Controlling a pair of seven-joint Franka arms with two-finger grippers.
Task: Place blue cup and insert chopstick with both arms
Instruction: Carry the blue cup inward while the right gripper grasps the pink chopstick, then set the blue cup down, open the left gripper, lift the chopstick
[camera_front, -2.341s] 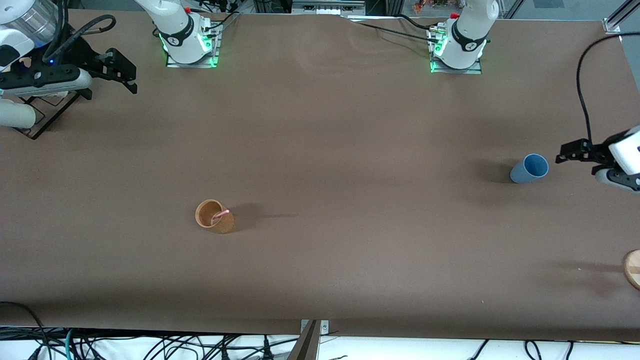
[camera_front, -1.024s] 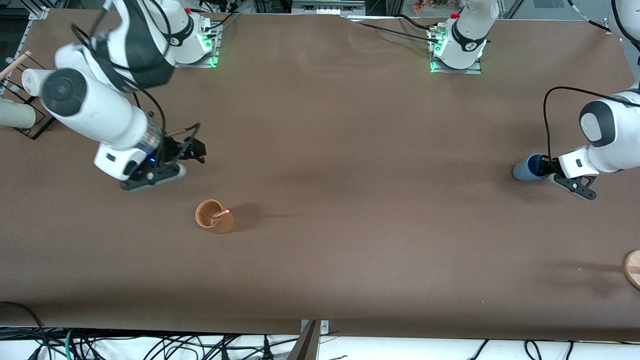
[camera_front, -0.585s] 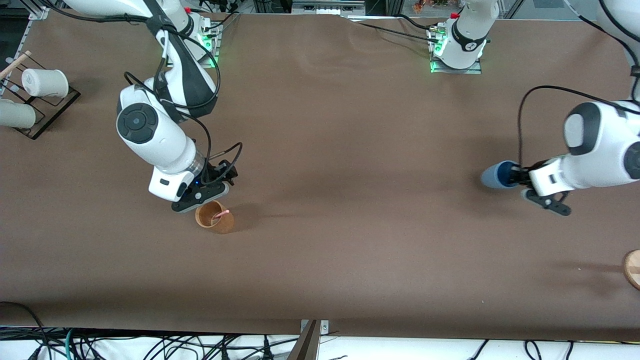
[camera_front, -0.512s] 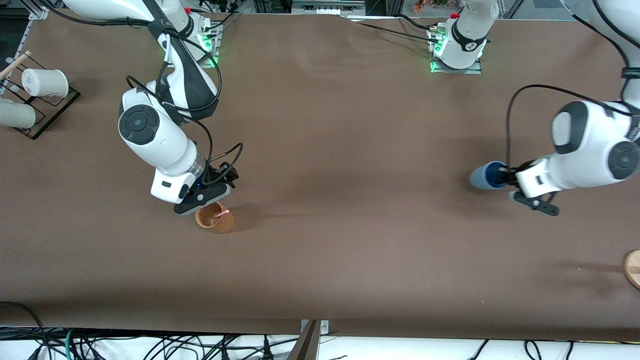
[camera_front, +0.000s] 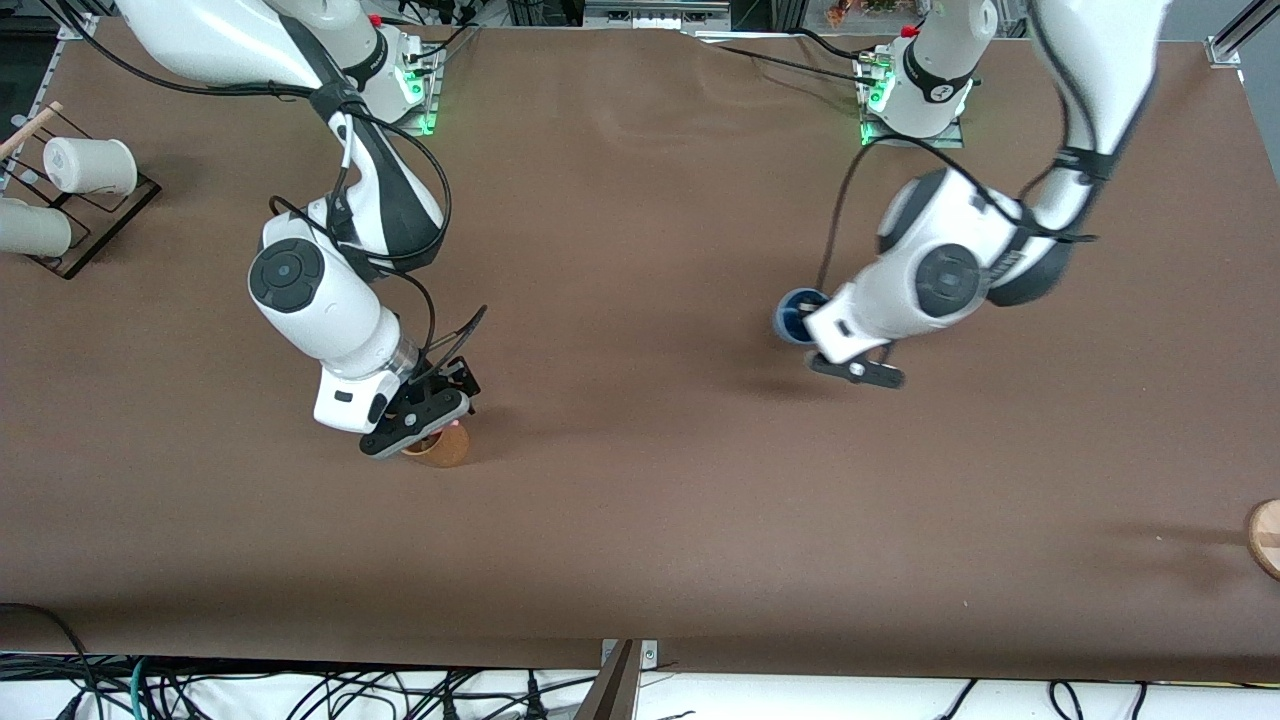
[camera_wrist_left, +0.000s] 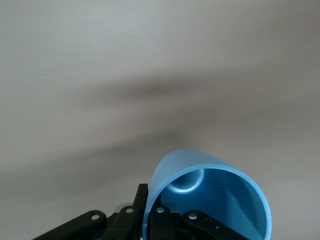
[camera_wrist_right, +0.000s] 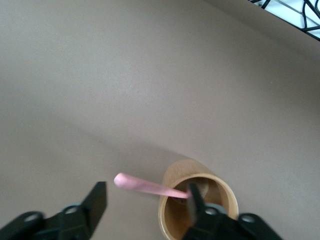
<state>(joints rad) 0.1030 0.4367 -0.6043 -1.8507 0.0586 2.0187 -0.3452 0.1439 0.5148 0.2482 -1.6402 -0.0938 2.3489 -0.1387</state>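
Over the brown tabletop (camera_front: 640, 500) toward its middle, the left hand (camera_front: 815, 340) grips the blue cup (camera_wrist_left: 207, 200) by its rim. The right hand (camera_wrist_right: 145, 202), fingers apart, straddles the pink chopstick (camera_wrist_right: 150, 186), which slants out of the tan cup (camera_wrist_right: 197, 205).

Smooth, glossy-looking plastic on the blue cup (camera_wrist_left: 207, 200); matt, wood-like tan on the brown cup (camera_wrist_right: 197, 205); smooth pink chopstick (camera_wrist_right: 150, 186); matt brown covering on the desk (camera_front: 640, 500).
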